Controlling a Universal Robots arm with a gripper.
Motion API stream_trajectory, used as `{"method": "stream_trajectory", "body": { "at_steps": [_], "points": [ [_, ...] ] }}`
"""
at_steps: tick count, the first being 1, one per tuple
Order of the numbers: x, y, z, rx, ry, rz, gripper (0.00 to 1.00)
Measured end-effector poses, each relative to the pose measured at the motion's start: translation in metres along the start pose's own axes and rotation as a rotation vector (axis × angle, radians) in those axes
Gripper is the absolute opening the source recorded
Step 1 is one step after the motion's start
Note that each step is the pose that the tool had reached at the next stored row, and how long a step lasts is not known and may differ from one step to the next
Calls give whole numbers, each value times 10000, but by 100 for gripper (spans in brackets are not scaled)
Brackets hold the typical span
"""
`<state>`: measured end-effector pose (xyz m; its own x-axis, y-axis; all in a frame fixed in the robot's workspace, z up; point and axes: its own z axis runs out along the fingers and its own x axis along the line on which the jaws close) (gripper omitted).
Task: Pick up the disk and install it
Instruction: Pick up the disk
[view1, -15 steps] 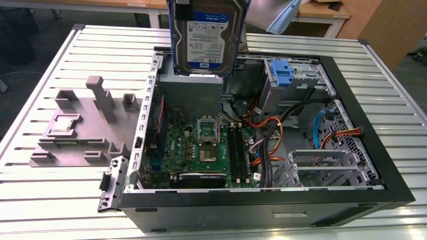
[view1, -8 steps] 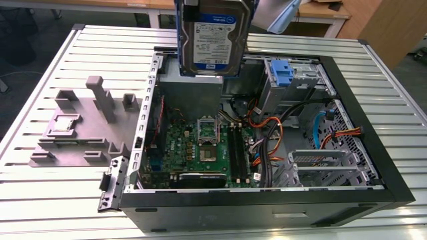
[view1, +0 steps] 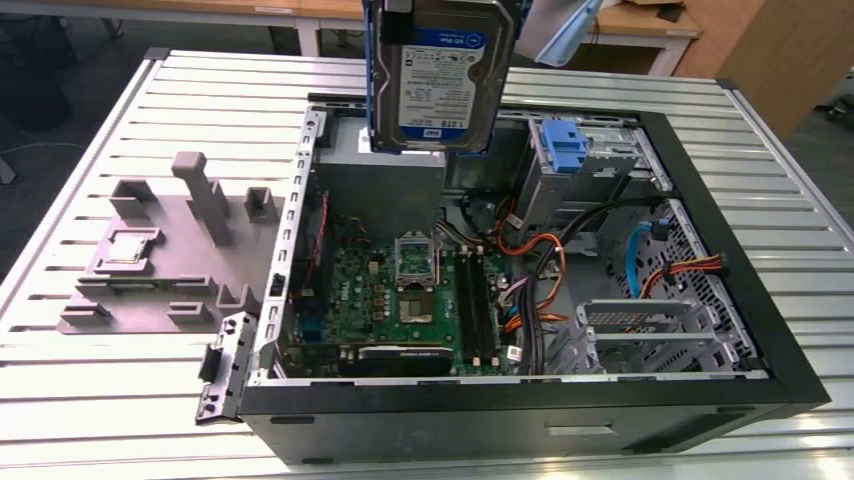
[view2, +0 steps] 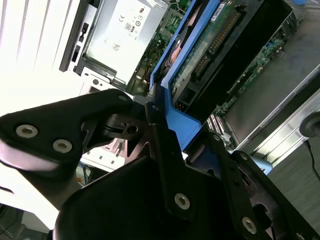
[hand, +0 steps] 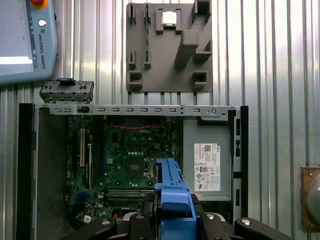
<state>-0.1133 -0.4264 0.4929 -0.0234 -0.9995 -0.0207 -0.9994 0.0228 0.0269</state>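
1. gripper. the gripper (view2: 192, 145) is pressed together on the disk (view1: 441, 70), pinching it by the blue rails along its edges. in the first wrist view one rail sits clamped in the middle of the gripper.

2. disk position. the disk hangs upright in the air above the open case (view1: 534, 395), label side toward the exterior camera. it is over the end of the case that holds the power supply (hand: 207, 165) and touches nothing inside the case.

3. task state. pick-up appears complete: the disk is off the desk (view1: 774, 140) and carried by the gripper. installation is not yet done, since the disk is seated in no bay.

4. inside the case. the board (view1: 400, 290) covers the floor of the case below the disk. a blue bracket (view1: 567, 145) with no drive stands in the bay just beside the disk. a grey cage (view1: 654, 335) sits at the opposite end of the case.

5. obstructions. orange, black and blue cables (view1: 534, 270) run loose between the board and the cage. they are judged the likeliest thing to snag the rails.

6. outside the case. a grey fixture (view1: 160, 250) lies on the desk beside the case's hinged wall. a pendant (hand: 25, 40) lies near the same wall, well apart from the disk.
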Motion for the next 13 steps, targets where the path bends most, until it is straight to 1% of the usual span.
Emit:
{"method": "stream_trajectory", "body": {
  "at_steps": [13],
  "points": [
    [0,0,0,-1,-14,0,37]
  ]
}}
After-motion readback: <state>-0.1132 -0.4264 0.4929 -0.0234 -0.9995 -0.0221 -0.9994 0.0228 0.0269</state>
